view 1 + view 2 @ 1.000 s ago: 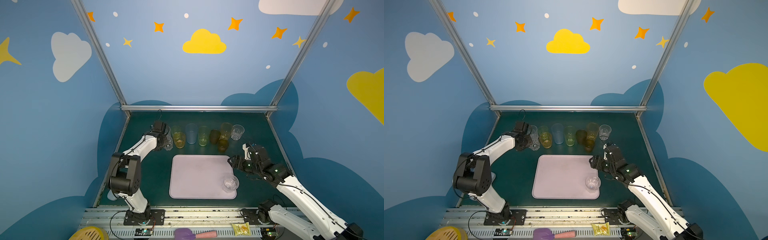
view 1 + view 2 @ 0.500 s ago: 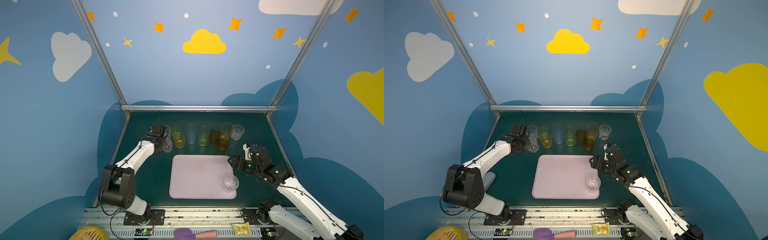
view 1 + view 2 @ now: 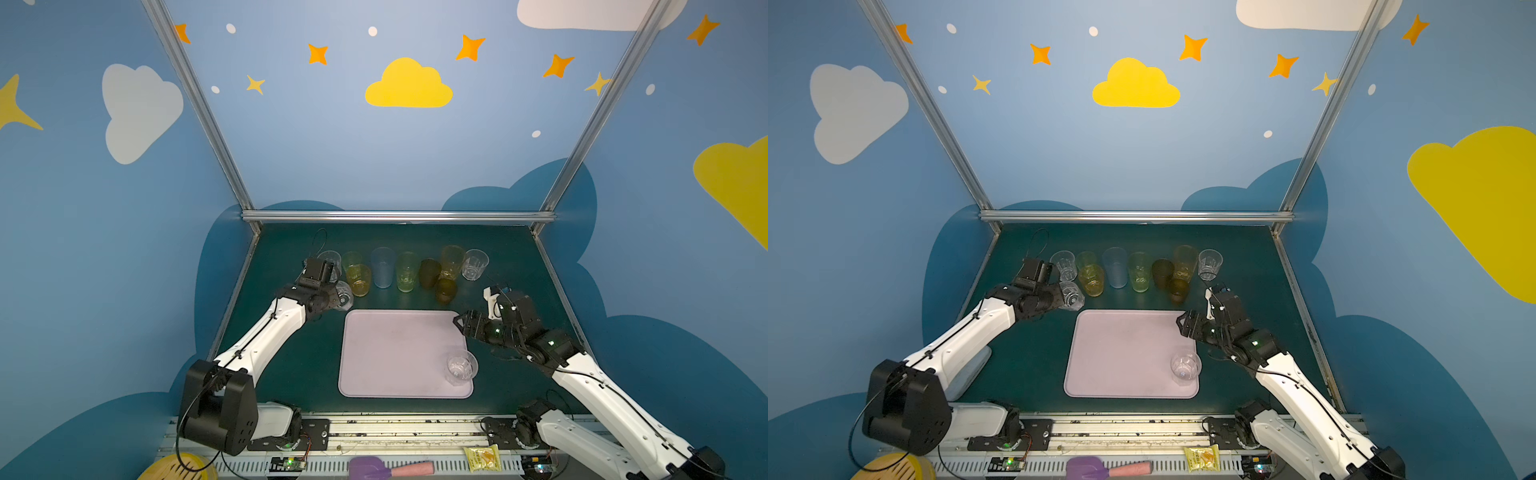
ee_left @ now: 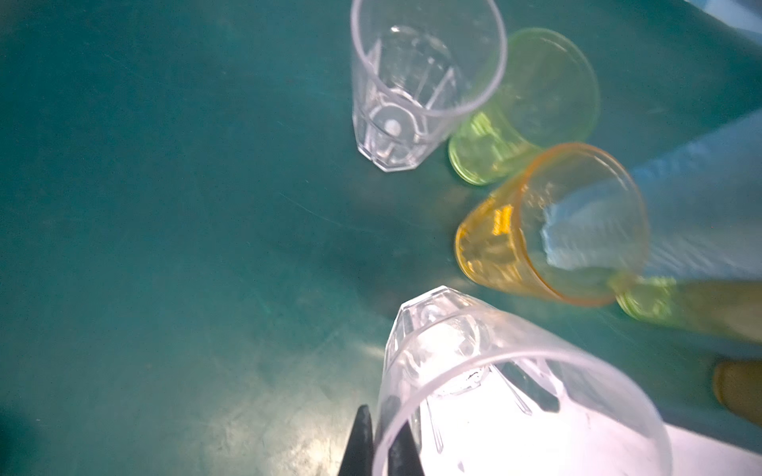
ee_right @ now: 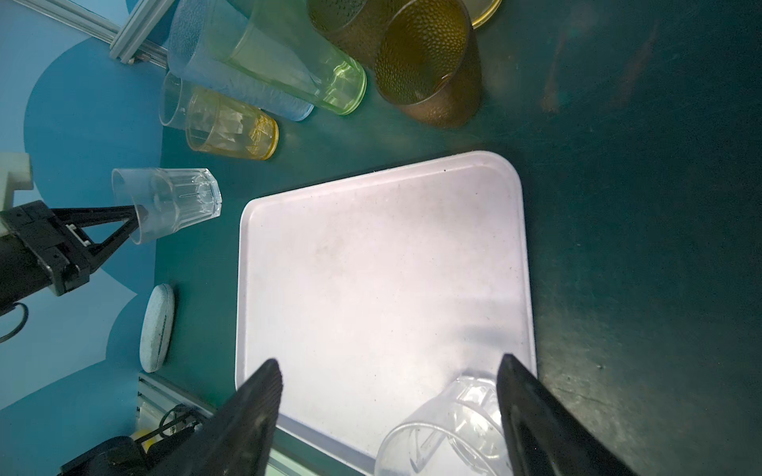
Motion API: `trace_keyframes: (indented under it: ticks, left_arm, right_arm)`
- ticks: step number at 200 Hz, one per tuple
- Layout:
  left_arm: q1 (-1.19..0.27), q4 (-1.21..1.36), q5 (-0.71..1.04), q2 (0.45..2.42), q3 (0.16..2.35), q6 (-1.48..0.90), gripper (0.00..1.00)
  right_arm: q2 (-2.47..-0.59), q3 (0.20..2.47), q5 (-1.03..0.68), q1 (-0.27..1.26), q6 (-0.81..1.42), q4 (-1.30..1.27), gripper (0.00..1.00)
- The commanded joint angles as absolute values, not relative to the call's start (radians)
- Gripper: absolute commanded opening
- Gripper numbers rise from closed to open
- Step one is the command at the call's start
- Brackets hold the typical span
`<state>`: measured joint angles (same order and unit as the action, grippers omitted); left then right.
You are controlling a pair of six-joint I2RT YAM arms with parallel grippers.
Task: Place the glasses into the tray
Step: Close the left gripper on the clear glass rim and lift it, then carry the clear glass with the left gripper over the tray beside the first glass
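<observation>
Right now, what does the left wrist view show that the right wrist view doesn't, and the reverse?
Left wrist only: a good view of the short green glass, standing on the table.
Right wrist only: the right gripper, open and holding nothing; the clear glass standing in a corner of the tray; and the brown dimpled glass.
Both: the left gripper shut on the rim of the clear faceted glass, one finger inside and one outside, plus the amber glass.
</observation>
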<state>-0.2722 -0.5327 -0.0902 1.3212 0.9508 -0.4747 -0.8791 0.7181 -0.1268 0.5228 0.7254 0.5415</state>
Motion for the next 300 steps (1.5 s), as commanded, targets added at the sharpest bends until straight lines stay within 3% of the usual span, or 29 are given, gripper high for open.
trace_keyframes:
  ticks: [1,119,300]
  left_arm:
    - [-0.288,-0.527,-0.03,1.268,0.941,-0.466,0.04]
    - [-0.453,-0.555,0.078,1.133,0.908,-0.508,0.04]
    - [-0.836,-0.562,0.115,1.505,1.114,-0.563,0.04]
  right_arm:
    - [-0.892,0.709,-0.151,0.518,0.726,0.517,0.81]
    - [-0.901,0.677,-0.154,0.507,0.724,0.452,0.81]
    - [-0.792,0.547,-0.122,0.454,0.75,0.466,0.81]
